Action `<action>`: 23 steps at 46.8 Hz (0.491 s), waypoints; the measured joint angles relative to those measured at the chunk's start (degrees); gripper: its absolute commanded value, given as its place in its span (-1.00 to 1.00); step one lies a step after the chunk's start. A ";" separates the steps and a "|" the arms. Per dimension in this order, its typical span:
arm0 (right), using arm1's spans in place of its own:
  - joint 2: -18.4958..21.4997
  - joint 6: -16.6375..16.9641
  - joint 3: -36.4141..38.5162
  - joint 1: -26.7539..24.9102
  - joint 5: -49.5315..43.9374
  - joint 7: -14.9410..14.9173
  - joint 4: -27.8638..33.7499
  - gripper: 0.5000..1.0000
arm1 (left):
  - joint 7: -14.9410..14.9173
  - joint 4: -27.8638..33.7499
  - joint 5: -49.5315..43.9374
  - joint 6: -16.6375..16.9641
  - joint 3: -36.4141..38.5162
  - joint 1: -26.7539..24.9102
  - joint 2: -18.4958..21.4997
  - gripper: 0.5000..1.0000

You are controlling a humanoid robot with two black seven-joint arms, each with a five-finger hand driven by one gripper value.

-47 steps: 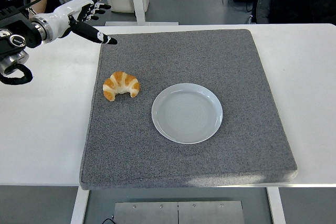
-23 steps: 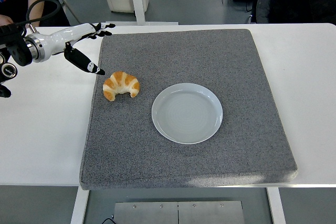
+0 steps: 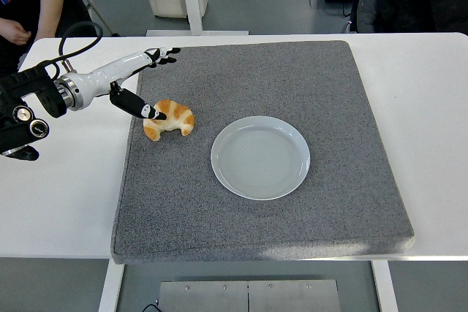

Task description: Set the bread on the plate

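Since half a second ago the left robot hand (image 3: 139, 78) has moved right and down over the grey mat (image 3: 256, 202), and its thumb tip, which then hung just left of the croissant (image 3: 170, 118), now hovers above the croissant's upper left edge. The croissant and the plate (image 3: 260, 157) lie where they lay before.

The left arm (image 3: 44, 100) comes in from the left edge and stretches to the right, low over the white counter (image 3: 58, 202). The white palm is turned sideways. The four fingers (image 3: 162, 54) are spread and point right, toward the mat's far left corner, while the black-tipped thumb angles down and right. The robot hand is open and grips nothing.

The croissant sits on the left part of the mat, its curved back up and its two ends pointing toward the near edge. It lies under and just right of the thumb, with the fingers above it and apart from it. The plate is to its right, near but not touching, and holds nothing.

A person's arm (image 3: 29, 16) shows at the top left corner.
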State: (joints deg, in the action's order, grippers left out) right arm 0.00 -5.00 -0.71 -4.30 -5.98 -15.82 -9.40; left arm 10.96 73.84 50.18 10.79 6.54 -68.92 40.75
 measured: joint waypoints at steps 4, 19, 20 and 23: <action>0.00 0.00 0.00 -0.08 0.00 0.01 0.00 1.00 | 0.15 -2.29 0.88 0.77 -0.07 1.44 -2.02 0.86; 0.00 0.00 0.00 -0.18 0.00 0.01 0.00 1.00 | 1.09 -6.75 1.03 2.65 -0.05 3.03 -6.85 0.86; 0.00 0.00 0.00 -0.18 0.00 0.01 0.00 1.00 | 1.09 -6.81 1.02 2.66 -0.04 3.11 -7.06 0.86; 0.00 0.00 0.00 -0.18 0.00 0.01 0.00 1.00 | 1.09 -6.89 0.99 2.72 -0.03 3.46 -7.48 0.86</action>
State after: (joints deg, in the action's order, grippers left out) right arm 0.00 -5.00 -0.70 -4.48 -5.98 -15.82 -9.40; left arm 12.05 66.94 51.18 13.50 6.50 -65.46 33.27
